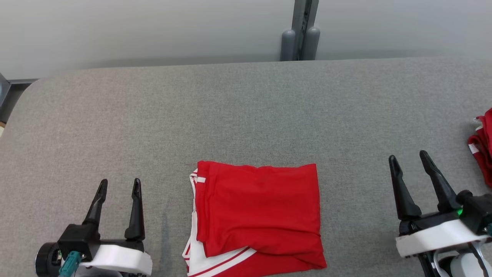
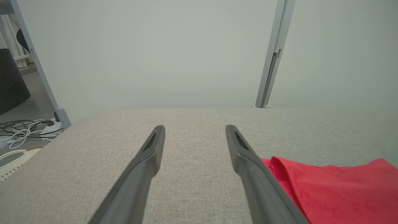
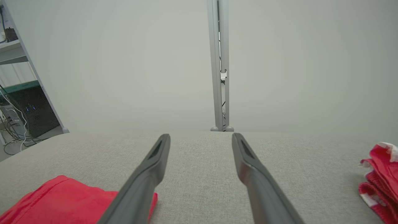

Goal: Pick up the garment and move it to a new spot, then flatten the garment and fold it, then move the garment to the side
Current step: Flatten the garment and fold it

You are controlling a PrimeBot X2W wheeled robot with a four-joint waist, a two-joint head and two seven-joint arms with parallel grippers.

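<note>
Red garment (image 1: 261,211) lies folded, roughly square w/ white trim at its left & near edges, on the grey table (image 1: 246,115), center, on the robot's side. Left gripper (image 1: 120,181) sits near its left, jaws apart, nothing btwn. Right gripper (image 1: 407,154) is off to its right, jaws spread, empty. Another red pile (image 1: 483,148) is at the table's far right.

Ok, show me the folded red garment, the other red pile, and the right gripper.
folded red garment (image 1: 261,207), head view, middle of its top layer.
other red pile (image 1: 485,150), head view, red cloth at the picture's right edge.
right gripper (image 1: 407,154), head view, midway between its open fingertips.
</note>
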